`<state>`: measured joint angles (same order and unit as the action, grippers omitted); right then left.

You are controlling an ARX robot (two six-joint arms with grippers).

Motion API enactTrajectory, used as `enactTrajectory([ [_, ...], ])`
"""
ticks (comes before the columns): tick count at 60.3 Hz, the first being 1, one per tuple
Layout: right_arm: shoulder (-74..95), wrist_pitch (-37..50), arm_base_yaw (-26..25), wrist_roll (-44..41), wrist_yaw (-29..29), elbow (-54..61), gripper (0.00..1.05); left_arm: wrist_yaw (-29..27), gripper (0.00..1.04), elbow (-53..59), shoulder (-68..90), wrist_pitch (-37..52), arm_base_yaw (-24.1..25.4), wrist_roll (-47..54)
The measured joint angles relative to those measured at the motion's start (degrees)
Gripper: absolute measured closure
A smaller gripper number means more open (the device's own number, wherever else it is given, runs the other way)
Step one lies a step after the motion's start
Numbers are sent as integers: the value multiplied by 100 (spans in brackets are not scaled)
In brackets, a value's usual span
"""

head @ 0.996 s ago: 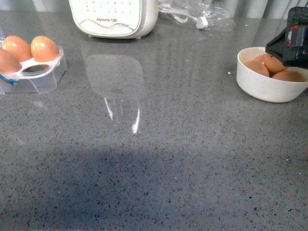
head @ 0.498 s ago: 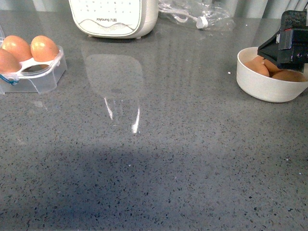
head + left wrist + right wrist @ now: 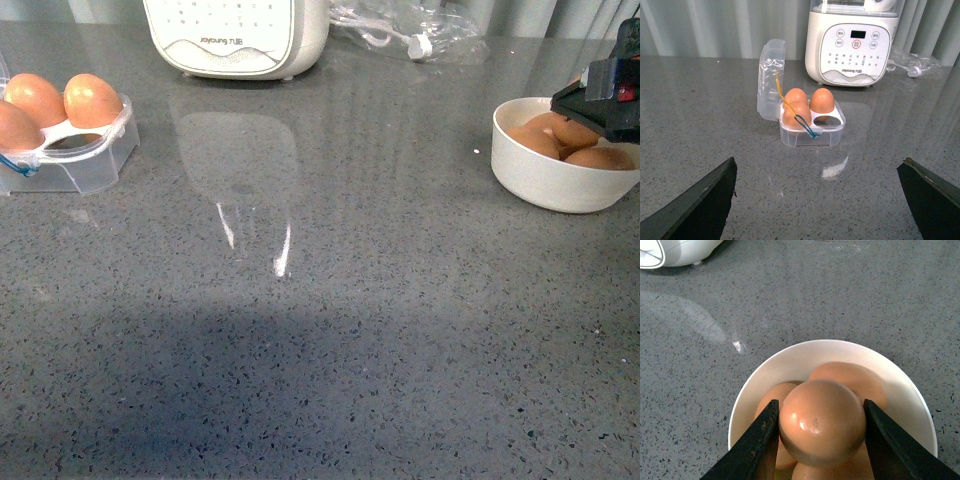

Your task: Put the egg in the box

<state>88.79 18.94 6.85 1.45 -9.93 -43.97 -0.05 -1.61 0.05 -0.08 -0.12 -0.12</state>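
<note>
**Right gripper clamps one egg over the bowl; the box sits open at ten o'clock**

Clock directions are read on the grey speckled table (image 3: 330,330) as the front view shows it, with twelve at the far edge.

At about ten o'clock, at the table's left edge, stands the box (image 3: 812,135), clear plastic, with its lid (image 3: 771,80) raised upright. Three brown eggs (image 3: 796,112) sit in its cups. The fourth cup (image 3: 826,119) is bare, and a blue loop (image 3: 809,129) hangs at the front edge of the box. The left gripper (image 3: 818,165) hovers above the table, well apart from the box, with its two dark fingers spread wide and nothing between them.

At twelve o'clock stands a white kitchen machine (image 3: 235,35) with a button panel. Just to its right, toward one o'clock, lies a crumpled plastic bag (image 3: 400,25).

At about two o'clock, near the right edge, rests a white round bowl (image 3: 540,175). The right gripper (image 3: 820,402) is over it, its fingers (image 3: 757,440) pressed against both sides of the egg (image 3: 821,422). The egg is above the middle of the bowl, with other eggs (image 3: 855,377) lying under it. Whether it touches them cannot be told.
</note>
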Motion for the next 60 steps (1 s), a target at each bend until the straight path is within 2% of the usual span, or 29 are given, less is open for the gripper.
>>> enactTrajectory([
  [15,-643,-76,398,-79,293,-138,63,0,7,0,0,0,0,0],
  [24,-549,7,1130,-57,367,-841,63,0,7,0,0,0,0,0],
  [38,776,-323,2157,177,-52,-2188,63,-2,7,0,0,0,0,0],
  [60,2253,-605,3130,330,-223,-3805,63,0,7,0,0,0,0,0],
])
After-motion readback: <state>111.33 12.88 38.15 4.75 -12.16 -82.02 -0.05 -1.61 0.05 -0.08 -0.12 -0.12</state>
